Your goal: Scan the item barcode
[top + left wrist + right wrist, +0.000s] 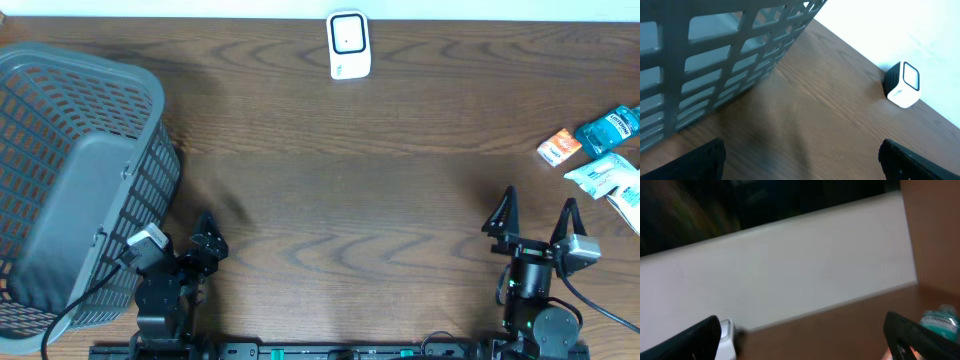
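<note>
Tabletop (350, 180) layout, near to far: left gripper (801, 155) and right gripper (538, 205) stand spread and empty, items (608, 128) lie right of the scanner (349, 45), so fingers covering a barcode could block reading.

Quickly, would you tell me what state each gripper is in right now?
Left gripper: open, holding nothing.
Right gripper: open, holding nothing.

Left arm (160, 295) at 7 o'clock, right arm (540, 305) at 5 o'clock, both black, grey-white camera block (148, 240) per wrist, black cable (80, 300) trailing, pointed black fingers (503, 215), green lights on base rail (330, 351).
</note>
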Robot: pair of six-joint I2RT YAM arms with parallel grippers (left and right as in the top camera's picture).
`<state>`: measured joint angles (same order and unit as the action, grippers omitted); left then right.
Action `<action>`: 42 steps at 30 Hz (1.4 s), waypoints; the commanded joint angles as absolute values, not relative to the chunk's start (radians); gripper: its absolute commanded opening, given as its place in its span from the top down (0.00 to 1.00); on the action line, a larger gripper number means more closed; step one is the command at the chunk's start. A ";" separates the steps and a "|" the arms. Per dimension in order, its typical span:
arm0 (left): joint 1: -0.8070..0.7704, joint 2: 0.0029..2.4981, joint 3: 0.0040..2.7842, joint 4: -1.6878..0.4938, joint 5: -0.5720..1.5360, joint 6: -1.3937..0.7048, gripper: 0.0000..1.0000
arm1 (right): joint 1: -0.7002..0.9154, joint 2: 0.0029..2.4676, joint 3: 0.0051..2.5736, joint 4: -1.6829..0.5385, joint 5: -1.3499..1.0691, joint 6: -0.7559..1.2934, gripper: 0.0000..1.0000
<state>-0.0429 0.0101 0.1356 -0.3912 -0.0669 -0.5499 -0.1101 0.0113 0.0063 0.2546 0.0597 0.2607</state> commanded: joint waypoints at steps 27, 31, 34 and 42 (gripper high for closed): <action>-0.040 0.003 0.127 -0.411 -0.080 -0.551 0.02 | -0.121 0.005 0.006 -0.068 0.112 0.218 0.01; -0.040 0.003 0.127 -0.411 -0.080 -0.551 0.02 | -0.121 0.005 0.006 -0.067 0.096 0.193 0.01; -0.040 0.003 0.127 -0.411 -0.080 -0.551 0.02 | -0.121 0.005 0.006 -0.066 0.096 0.193 0.01; -0.040 0.003 0.127 -0.411 -0.079 -0.551 0.02 | -0.125 0.005 0.006 -0.065 0.096 0.194 0.01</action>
<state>-0.0429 0.0101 0.1356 -0.3912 -0.0669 -0.5499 -0.1188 0.0120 0.0063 -0.0616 0.0978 0.2077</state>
